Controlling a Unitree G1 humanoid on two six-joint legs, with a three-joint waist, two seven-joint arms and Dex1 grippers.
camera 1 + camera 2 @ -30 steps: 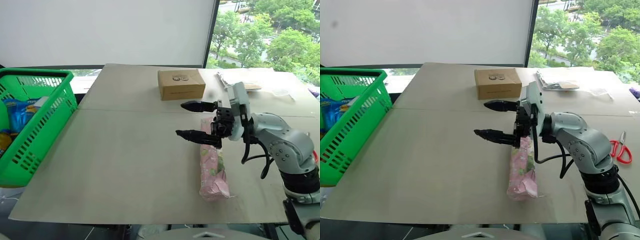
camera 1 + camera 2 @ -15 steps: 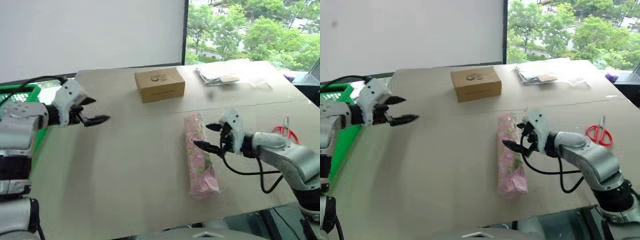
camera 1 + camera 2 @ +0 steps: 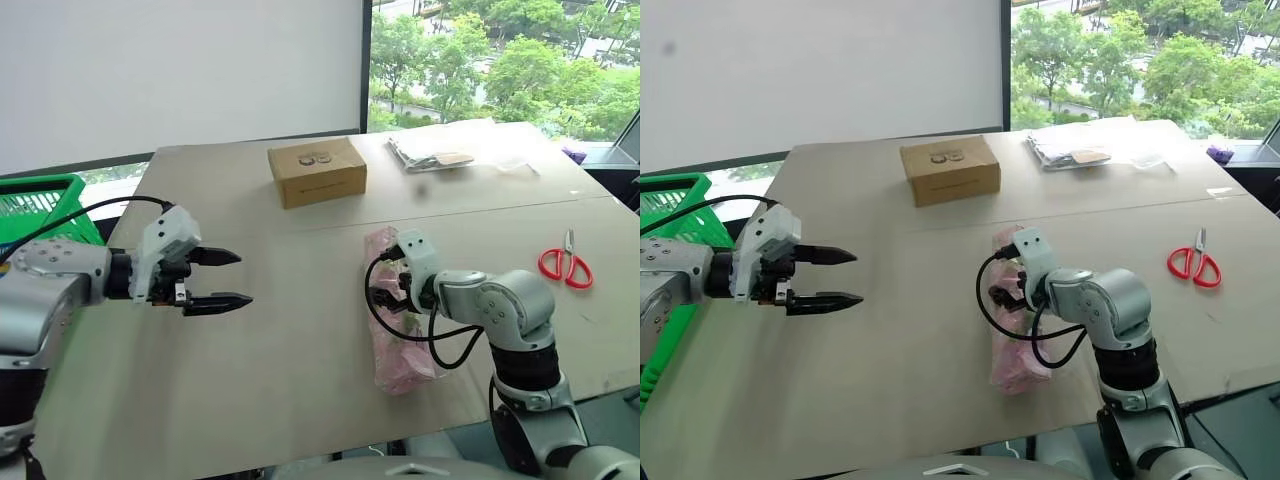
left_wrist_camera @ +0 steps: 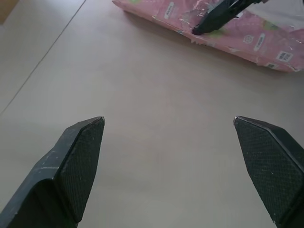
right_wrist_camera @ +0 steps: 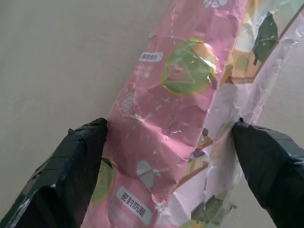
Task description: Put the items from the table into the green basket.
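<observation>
Green basket (image 3: 45,195) stands at the desk's (image 3: 250,380) far left edge. Left end effector (image 3: 228,278) hovers above bare desk, fingers spread. Right end effector (image 5: 171,156) straddles the pink packet (image 3: 398,330), fingers spread on either side, not clamped.

Bright, even daylight. Light comes from window (image 3: 500,60) at far right, with trees outside well exposed, not burnt out. White wall (image 3: 180,70) flat, slightly grey. Desk (image 3: 300,380) evenly lit; shadows soft and weak. Small glare on wrinkled foil of pink packet (image 5: 190,71) in right wrist view. Head views sharp, no motion blur. Wrist views: near fingertips (image 4: 78,156) slightly soft.
</observation>
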